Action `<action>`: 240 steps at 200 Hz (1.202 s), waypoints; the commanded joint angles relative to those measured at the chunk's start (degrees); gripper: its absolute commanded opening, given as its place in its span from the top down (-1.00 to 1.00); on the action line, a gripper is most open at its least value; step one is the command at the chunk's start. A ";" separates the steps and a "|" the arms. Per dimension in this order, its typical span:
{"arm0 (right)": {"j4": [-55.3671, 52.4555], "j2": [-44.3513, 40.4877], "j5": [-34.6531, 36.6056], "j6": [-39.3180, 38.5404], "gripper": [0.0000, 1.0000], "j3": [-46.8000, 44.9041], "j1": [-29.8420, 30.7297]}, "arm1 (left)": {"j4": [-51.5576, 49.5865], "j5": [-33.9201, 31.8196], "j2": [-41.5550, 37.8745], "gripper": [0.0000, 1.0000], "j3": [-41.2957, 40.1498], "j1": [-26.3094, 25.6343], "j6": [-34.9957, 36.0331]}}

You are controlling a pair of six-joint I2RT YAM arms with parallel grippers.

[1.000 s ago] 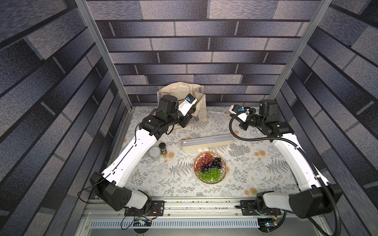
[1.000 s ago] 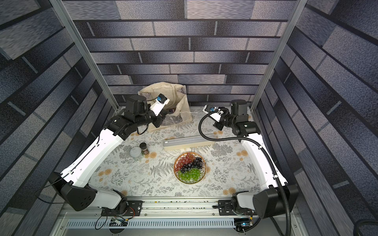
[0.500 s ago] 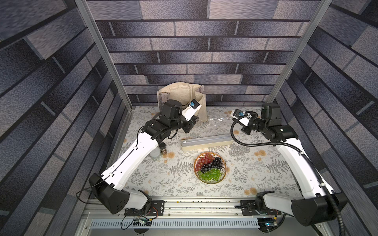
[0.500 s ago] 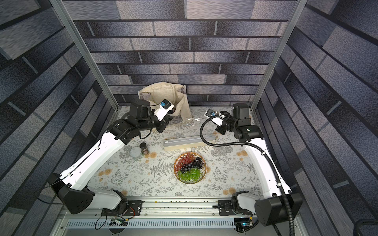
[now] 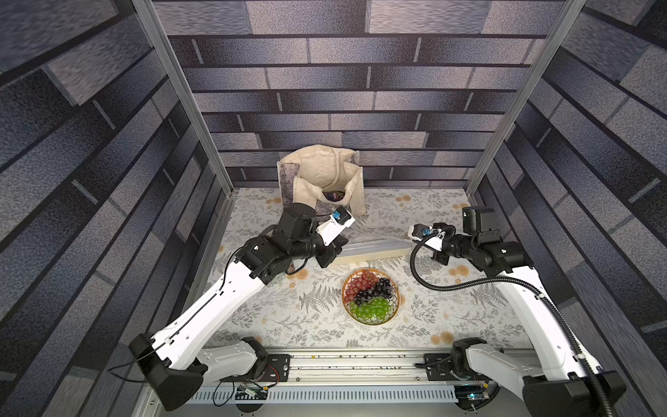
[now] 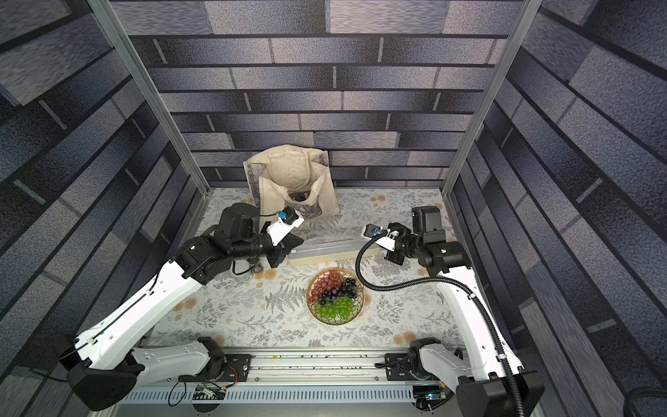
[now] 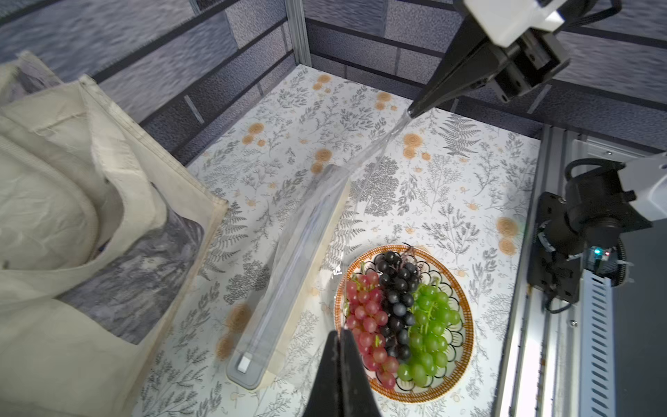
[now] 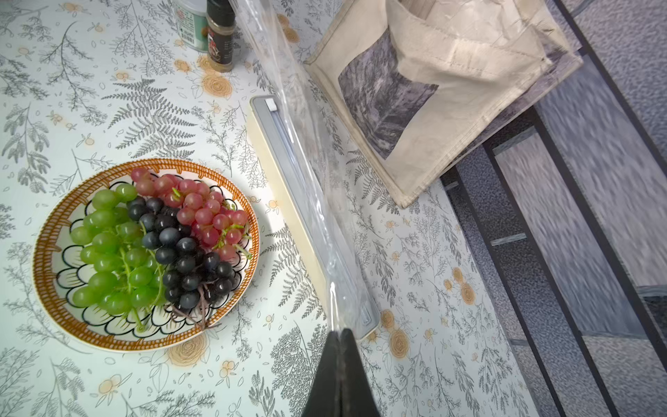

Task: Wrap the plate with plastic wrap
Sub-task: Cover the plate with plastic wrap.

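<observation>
item: plastic wrap (image 8: 310,173), a thin clear glossy film, one sheet drawn part-way out of its dispenser box (image 5: 375,252). the box lies flat on the tabletop (image 5: 288,317) just beyond the plate (image 8: 45,260), near it but apart. location: the sheet rises from the box's slot to a free edge held in the air above the box, not yet over the plate. hold: my right gripper (image 8: 339,331) has its fingers pinched together on one corner of that edge. my left gripper (image 7: 339,335) has its fingers pinched together too, and the film's edge appears to run into them at the other corner. handling, as i judge it: nearly weightless, limp, clings to itself, and puckers or tears under an uneven pull. it keeps flat only with both corners drawn taut. best taken at the two corners of the free edge, never mid-span. the box looks light and may slide or lift with the pull. plate: stiff, shallow, heaped with grapes (image 8: 162,238), so the sheet must pass above them. nearby: tote bag (image 5: 325,173), behind the box.
</observation>
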 commanded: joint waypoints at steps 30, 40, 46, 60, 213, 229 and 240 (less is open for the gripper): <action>-11.93 -4.17 5.08 -3.62 1.00 -0.27 0.42 | 2.45 3.16 -2.79 1.00 -6.95 -5.66 -9.22; -13.63 -4.91 5.34 -3.84 1.00 -0.61 0.42 | 2.95 3.35 -3.43 1.00 -8.24 -6.07 -10.20; -14.16 -5.46 5.19 -3.70 1.00 -1.07 0.48 | 2.55 3.23 -3.65 1.00 -8.71 -6.22 -10.52; -14.03 -6.89 3.81 -2.35 1.00 -2.60 0.72 | 1.24 2.69 -4.08 1.00 -9.67 -6.49 -11.04; -15.13 -8.91 4.07 0.48 1.00 -10.34 10.26 | -9.19 3.65 -5.28 1.00 -9.91 -6.88 -13.50; -15.55 -8.17 4.41 0.30 1.00 -9.97 11.65 | -9.70 4.13 -5.38 1.00 -10.10 -6.88 -13.31; -15.97 -7.50 5.12 0.06 1.00 -9.71 12.85 | -9.92 4.41 -5.61 1.00 -10.25 -6.88 -13.21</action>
